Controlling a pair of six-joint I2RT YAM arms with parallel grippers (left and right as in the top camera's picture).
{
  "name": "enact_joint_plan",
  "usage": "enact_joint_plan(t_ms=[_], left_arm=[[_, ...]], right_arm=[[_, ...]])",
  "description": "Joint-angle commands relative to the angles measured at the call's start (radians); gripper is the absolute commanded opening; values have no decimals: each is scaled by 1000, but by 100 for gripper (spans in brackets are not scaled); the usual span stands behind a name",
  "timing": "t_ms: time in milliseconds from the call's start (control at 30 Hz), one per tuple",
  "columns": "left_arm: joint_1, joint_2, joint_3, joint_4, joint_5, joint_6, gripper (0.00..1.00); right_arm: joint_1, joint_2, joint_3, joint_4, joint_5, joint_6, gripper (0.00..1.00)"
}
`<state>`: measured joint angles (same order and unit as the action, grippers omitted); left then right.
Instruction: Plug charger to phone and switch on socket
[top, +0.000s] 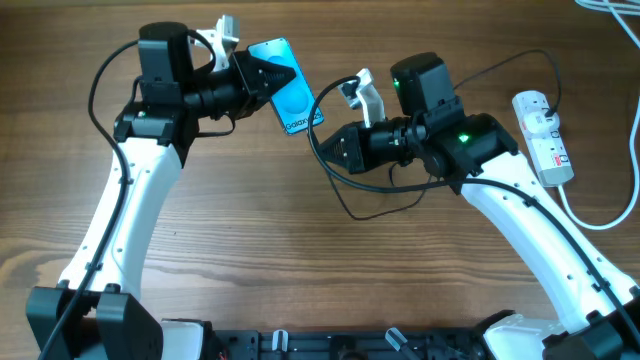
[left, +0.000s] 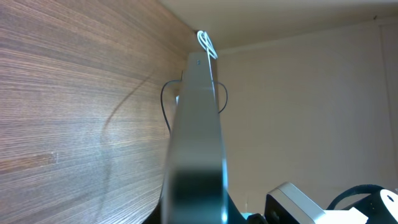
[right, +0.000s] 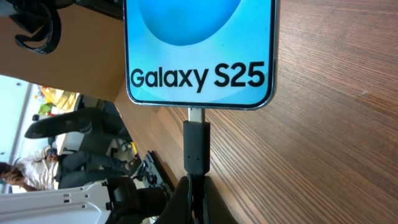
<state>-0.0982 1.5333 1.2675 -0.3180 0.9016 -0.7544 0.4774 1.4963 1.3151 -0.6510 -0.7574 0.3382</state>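
Phone (right: 199, 50): fills the top of the right wrist view, screen facing the lens, its "Galaxy S25" end lowest in that view; from overhead it sits tilted between the two arms
Charger (right: 196, 146): dark connector directly below that end, silver tip touching the port at the middle of the edge; how deep it sits I cannot tell; the thin black cable loops over the table (top: 250, 230) under the right arm
Right gripper (right: 194, 202): jaws pinching the rear of the connector, in line with the phone
Left gripper (top: 268, 76): jaws clamped across the phone's middle; its wrist view shows only the phone's thin edge, blurred
Socket (top: 545, 138): flat at the far right, well apart from the phone; red marks on top; switch position too small to tell
White cord (top: 600, 224): curves away from the socket's near end toward the right edge
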Motion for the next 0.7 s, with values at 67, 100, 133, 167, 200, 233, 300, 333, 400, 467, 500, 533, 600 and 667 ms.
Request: enact_joint_plan(t_ms=[67, 100, 133, 167, 200, 233, 300, 333, 400, 467, 500, 533, 600, 667], left_arm=[[-24, -2, 10, -17, 96, 22, 4], [-29, -2, 10, -17, 96, 22, 4], [-36, -2, 10, -16, 95, 22, 4], [-41, -2, 10, -16, 95, 22, 4], [-46, -2, 10, -16, 95, 22, 4], [-51, -2, 10, -16, 93, 22, 4], [-55, -2, 10, -16, 91, 22, 4], [-55, -2, 10, -16, 92, 22, 4], [-55, -2, 10, -16, 92, 22, 4], [-57, -2, 10, -17, 92, 22, 4], [-60, -2, 10, -17, 92, 22, 4], [-63, -2, 10, -17, 92, 22, 4], [-68, -2, 10, -17, 92, 24, 4], [-70, -2, 10, -27, 92, 45, 4]], right_arm=[[-3, -16, 7, 42, 59, 14, 4], [-3, -16, 7, 44, 58, 14, 4], [-3, -16, 7, 46, 59, 17, 4], [-3, -16, 7, 49, 58, 24, 4], [-3, -16, 7, 54, 54, 29, 4], [-3, -16, 7, 64, 43, 30, 4], [-3, -16, 7, 75, 39, 37, 4], [-3, -16, 7, 79, 39, 40, 4], [-3, -16, 7, 82, 35, 42, 4], [-3, -16, 7, 89, 24, 45, 4], [-3, -16, 7, 91, 24, 51, 4], [-3, -16, 7, 93, 24, 54, 4], [-3, -16, 7, 98, 24, 54, 4], [-3, -16, 7, 96, 24, 49, 4]])
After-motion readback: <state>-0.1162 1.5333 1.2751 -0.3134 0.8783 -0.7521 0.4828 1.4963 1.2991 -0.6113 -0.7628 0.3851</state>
